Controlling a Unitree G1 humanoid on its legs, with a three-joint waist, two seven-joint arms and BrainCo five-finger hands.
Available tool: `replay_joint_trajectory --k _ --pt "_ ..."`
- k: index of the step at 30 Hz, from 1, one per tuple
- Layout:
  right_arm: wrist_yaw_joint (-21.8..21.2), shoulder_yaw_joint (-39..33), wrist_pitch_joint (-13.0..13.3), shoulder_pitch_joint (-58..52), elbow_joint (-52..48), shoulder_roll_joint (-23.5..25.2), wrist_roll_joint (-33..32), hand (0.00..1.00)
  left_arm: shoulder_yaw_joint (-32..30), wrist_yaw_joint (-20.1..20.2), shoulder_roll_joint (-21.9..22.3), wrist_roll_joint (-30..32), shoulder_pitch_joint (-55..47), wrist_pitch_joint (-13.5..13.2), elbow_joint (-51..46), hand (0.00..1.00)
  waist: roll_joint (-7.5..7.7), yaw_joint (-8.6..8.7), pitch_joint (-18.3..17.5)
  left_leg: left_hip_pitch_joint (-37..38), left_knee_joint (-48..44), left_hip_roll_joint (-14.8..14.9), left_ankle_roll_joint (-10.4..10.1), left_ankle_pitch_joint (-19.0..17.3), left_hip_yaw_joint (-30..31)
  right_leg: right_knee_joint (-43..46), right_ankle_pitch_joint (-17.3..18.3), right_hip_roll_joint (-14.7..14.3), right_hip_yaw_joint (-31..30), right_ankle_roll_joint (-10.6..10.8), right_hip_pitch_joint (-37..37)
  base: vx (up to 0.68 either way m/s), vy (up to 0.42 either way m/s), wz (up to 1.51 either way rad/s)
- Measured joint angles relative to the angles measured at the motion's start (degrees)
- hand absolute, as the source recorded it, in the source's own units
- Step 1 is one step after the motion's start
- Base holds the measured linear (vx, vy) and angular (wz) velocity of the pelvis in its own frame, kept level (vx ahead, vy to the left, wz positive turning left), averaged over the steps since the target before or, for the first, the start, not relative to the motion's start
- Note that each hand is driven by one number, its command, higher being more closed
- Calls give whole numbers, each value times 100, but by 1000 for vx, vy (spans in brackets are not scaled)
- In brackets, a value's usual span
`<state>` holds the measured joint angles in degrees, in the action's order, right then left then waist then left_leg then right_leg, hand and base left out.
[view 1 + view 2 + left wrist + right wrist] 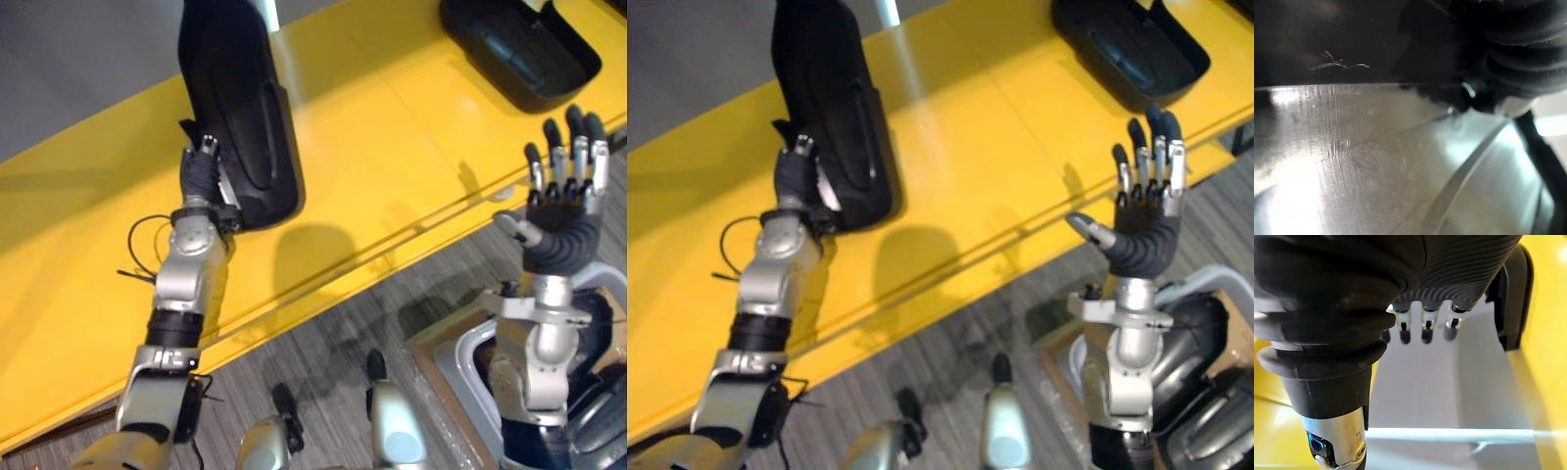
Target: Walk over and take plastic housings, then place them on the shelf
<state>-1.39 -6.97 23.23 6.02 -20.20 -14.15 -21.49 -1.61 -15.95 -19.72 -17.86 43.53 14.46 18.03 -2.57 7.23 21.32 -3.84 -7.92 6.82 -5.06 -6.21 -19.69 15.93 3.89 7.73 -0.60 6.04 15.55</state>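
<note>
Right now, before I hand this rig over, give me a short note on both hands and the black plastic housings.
Left hand: against the near end of the long black plastic housing over the yellow shelf; its hold is hidden.
Right hand: open, empty, raised by the shelf's front edge.
Second black plastic housing: lies on the shelf, to the right.
Done: that one looks shelved.
Left: confirm the long one is set down, then release.

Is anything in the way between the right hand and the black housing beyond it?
Nothing visible. The open right hand hovers at the edge of the yellow surface, and only bare yellow lies between it and the housing.
</note>
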Motion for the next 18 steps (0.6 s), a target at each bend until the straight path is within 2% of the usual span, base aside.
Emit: replay_joint_trajectory --k 4,10,13,17,18 --pt "-21 256 7 -8 -2 -51 -22 0 19 322 -70 -29 160 233 408 100 -4 15 0 224 61 -12 -12 7 -34 -68 -3 13 22 6 -225 9 8 -4" --pt "-113 268 12 -16 1 -181 -25 0 42 1148 -262 -22 147 510 603 100 -49 59 -1 293 55 -92 -11 9 -134 -158 -39 119 71 67 -366 -17 10 3" --pt "-113 286 7 -14 24 -215 -26 0 47 1474 -288 -22 124 562 678 100 -88 61 -11 292 54 -131 14 25 -136 -164 -66 155 62 109 -366 -42 18 2" --pt "-118 395 -6 -15 42 -284 -31 0 62 1687 -302 -29 -22 568 696 100 -149 74 -48 291 51 -154 17 27 -143 -167 -90 181 54 119 -360 -40 9 -1" --pt "-119 399 -6 -15 45 -284 -32 0 67 1737 -302 -31 -76 568 691 0 -173 78 -63 288 47 -162 35 40 -146 -166 -92 193 54 122 -357 -30 4 1"
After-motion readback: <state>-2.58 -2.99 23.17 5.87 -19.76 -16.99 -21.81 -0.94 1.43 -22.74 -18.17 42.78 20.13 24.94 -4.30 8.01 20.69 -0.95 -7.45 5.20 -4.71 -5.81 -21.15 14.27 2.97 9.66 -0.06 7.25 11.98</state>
